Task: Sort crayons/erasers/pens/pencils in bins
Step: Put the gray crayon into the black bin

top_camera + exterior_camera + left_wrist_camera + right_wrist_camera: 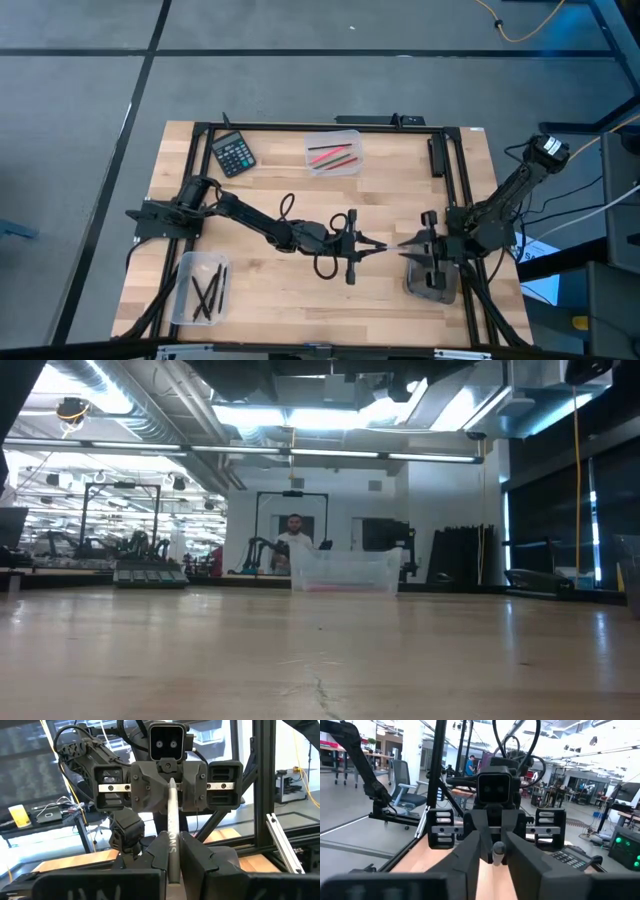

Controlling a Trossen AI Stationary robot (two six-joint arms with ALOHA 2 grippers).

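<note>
Both arms meet above the middle of the table in the high view, gripper tips pointing at each other. The left gripper (372, 245) reaches in from the left and the right gripper (412, 246) from the right, with a thin grey pen (392, 246) spanning the small gap between them. Under the right arm sits the smoky grey bin (433, 285). A clear bin (198, 288) at the near left corner holds several black sticks (208, 290), and another clear bin (333, 153) at the far edge holds red, pink and green sticks (333, 155). A black calculator (233, 153) lies left of that far bin.

Bare wooden table top (320, 660) fills the low view; the far clear bin (345, 570) stands at its distant edge, and a person (294, 538) shows in the room behind it. Part of an arm appears here, dark along the top edge.

Seen from the left wrist, the left gripper's fingers (200, 857) are clamped on the grey pen (172, 827), which runs forward to the right gripper (168, 782) facing the camera.

Seen from the right wrist, the right gripper's fingers (470, 847) stand close on either side of the pen's rounded end (498, 851); whether they press it I cannot tell. The left gripper (493, 832) faces the camera just behind.
</note>
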